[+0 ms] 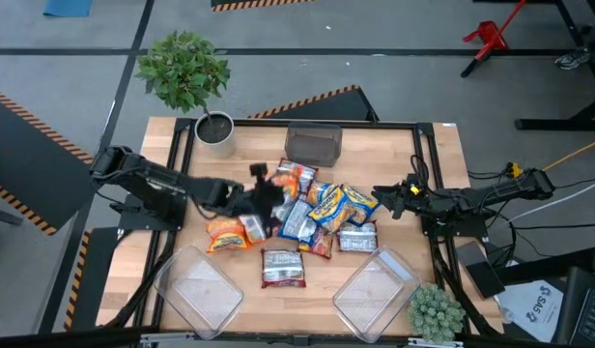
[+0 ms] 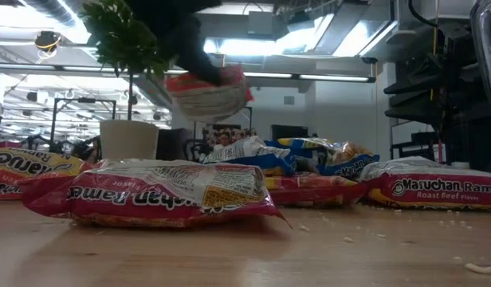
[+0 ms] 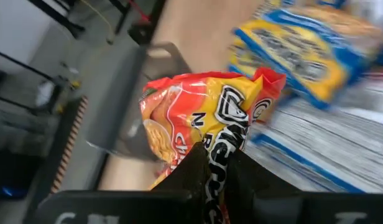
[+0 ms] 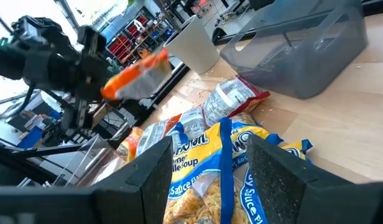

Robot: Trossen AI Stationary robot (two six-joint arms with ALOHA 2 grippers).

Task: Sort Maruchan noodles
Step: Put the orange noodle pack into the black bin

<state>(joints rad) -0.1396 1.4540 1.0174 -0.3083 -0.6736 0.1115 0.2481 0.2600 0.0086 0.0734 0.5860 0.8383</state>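
Observation:
Maruchan noodles packets lie heaped at the table's middle: blue-and-yellow ones [image 1: 338, 203], silver-and-red ones [image 1: 283, 268] and an orange one [image 1: 230, 232]. My left gripper [image 1: 267, 188] reaches in from the table's left and is shut on another orange packet [image 3: 198, 106]. The low view shows that packet [image 2: 207, 94] raised above the heap. My right gripper [image 1: 382, 198] waits at the heap's right side, fingers apart with nothing between them, just short of a blue-and-yellow packet [image 4: 210, 186]. My left gripper pinches the orange packet between its two fingers at one short end [image 3: 209, 163]. The fingers come from the table's left, slanting downward. The rest of the packet sticks out ahead of the fingertips, crumpled where it is held, and hangs clear of the heap and the table.
A dark bin [image 1: 314, 143] stands at the far middle, with a potted plant [image 1: 215, 130] to its left. Two clear bins [image 1: 196, 285] [image 1: 375, 283] sit at the near edge, and a small plant [image 1: 435, 311] at the near right corner. Crumbs dot the wood.

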